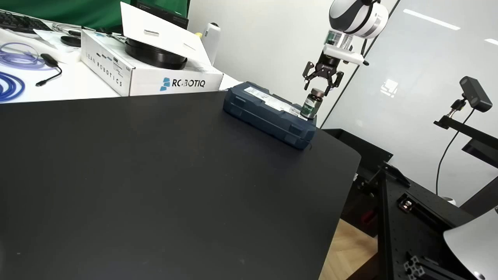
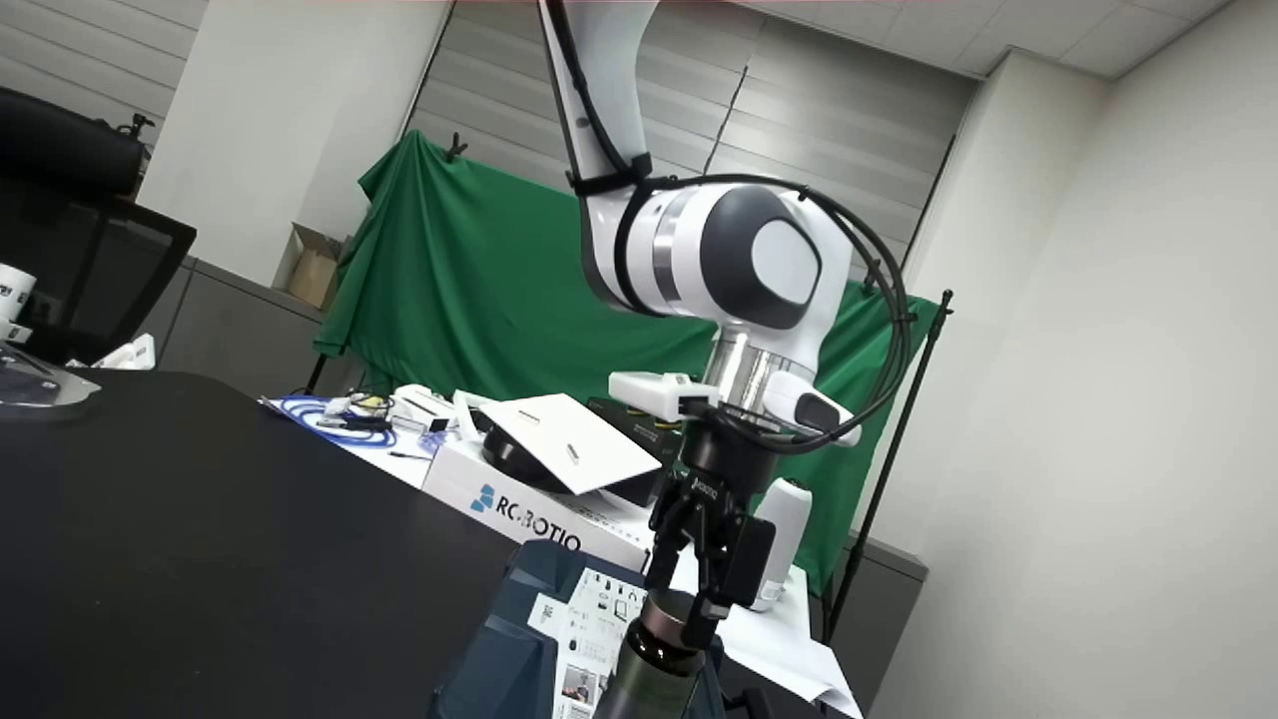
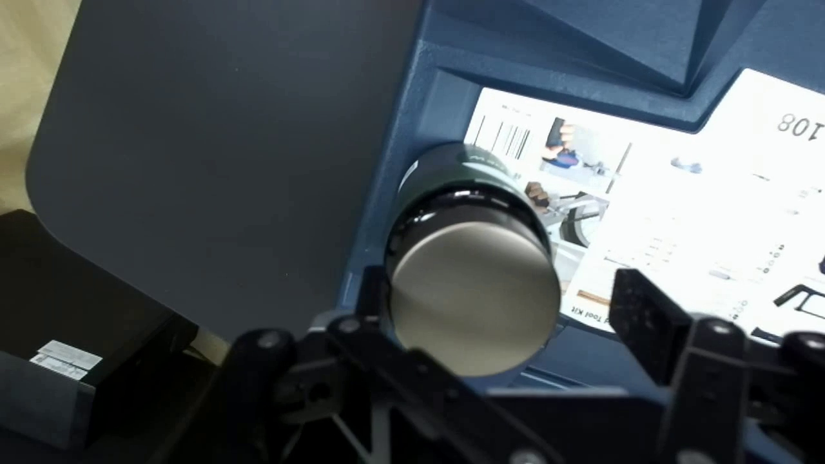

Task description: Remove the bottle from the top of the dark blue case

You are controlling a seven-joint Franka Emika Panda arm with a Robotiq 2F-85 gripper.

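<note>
The small dark bottle (image 1: 311,105) with a dark cap and greenish label stands upright on the end of the dark blue case (image 1: 264,118). My gripper (image 1: 316,90) is open just above the bottle, its fingertips at about cap height. In an exterior view the bottle (image 2: 649,679) is cut off by the lower edge, and the gripper (image 2: 677,609) has a finger beside the cap. In the wrist view the bottle's cap (image 3: 477,296) sits between the open fingers, close to the left finger, with a wide gap to the right finger. The case (image 3: 573,71) lies beneath it.
The case rests on the black table (image 1: 167,175) near its far right corner. A white Robotiq box (image 1: 175,79) carrying a black round object and a white board stands behind on a white table. A camera on a bracket (image 1: 475,93) stands to the right.
</note>
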